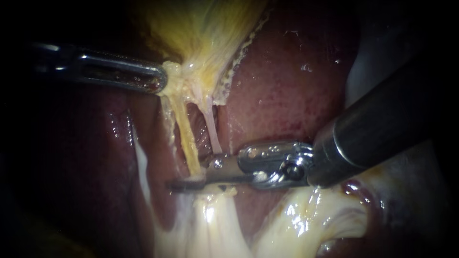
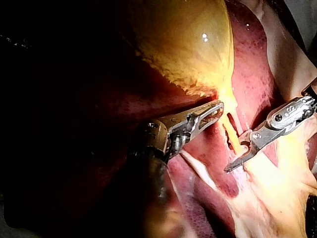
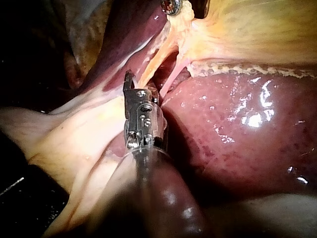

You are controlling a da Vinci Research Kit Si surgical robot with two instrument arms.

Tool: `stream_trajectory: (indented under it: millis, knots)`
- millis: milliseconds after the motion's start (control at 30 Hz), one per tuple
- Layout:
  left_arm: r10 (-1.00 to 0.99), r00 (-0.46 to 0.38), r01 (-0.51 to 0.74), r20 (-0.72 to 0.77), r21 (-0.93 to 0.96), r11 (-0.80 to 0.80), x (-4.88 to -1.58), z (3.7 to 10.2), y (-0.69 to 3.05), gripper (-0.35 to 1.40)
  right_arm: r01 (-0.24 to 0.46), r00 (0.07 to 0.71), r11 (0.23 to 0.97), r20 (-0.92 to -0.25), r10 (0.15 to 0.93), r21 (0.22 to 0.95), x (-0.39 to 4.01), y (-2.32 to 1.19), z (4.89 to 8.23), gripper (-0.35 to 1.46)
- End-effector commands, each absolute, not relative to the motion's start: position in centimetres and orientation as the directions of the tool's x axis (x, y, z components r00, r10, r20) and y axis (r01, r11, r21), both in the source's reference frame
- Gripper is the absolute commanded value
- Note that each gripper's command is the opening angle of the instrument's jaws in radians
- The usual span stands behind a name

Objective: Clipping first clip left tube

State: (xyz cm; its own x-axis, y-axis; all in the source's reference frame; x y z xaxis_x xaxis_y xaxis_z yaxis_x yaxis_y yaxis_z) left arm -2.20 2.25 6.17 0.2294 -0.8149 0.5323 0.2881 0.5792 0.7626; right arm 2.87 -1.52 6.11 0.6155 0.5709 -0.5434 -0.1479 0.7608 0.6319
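Observation:
The left tube [image 1: 187, 138], yellow and thin, runs down from the gallbladder [image 1: 201, 28] beside the paler right tube [image 1: 213, 129]. My right instrument [image 1: 193, 180] comes in from the right, and its long thin jaws are open around the lower end of the left tube. In the left wrist view the same jaws [image 2: 237, 157] stand open around that tube [image 2: 230, 135]. My left instrument [image 1: 160, 81] holds the gallbladder's narrow lower end, jaws shut on the tissue. The right wrist view shows the right instrument's jaws [image 3: 130, 83] at the left tube [image 3: 152, 64].
Dark red liver [image 1: 287, 86] lies behind and to the right of the tubes. Glistening pale tissue [image 1: 306, 220] spreads below the right instrument's jaws. The right instrument's dark shaft [image 1: 382, 124] crosses the right side.

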Motion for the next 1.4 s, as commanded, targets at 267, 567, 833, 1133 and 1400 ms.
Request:
stream_trajectory:
  millis: [267,567,833,1133,1400]
  knots:
    - [-0.815,0.23,0.288,0.533,0.762,0.58,-2.2,6.17,2.25,-0.35,-0.139,0.571,0.754,-0.57,0.59,0.642,2.88,-1.46,6.12,0.48]
    - [-0.814,0.23,0.287,0.533,0.763,0.58,-2.18,6.17,2.24,-0.35,-0.123,0.517,0.735,-0.589,0.621,0.666,2.74,-1.27,5.96,0.5]
    - [-0.814,0.23,0.287,0.533,0.763,0.58,-2.18,6.17,2.24,-0.35,-0.1,0.488,0.726,-0.602,0.632,0.68,2.5,-1.19,5.83,0.5]
    - [-0.814,0.23,0.287,0.533,0.763,0.58,-2.17,6.16,2.24,-0.35,-0.024,0.474,0.705,-0.612,0.632,0.709,2.41,-1.22,5.79,0.5]
    - [-0.814,0.23,0.287,0.533,0.762,0.58,-2.17,6.17,2.24,-0.35,0.051,0.452,0.686,-0.629,0.632,0.726,2.52,-1.25,5.83,0.5]
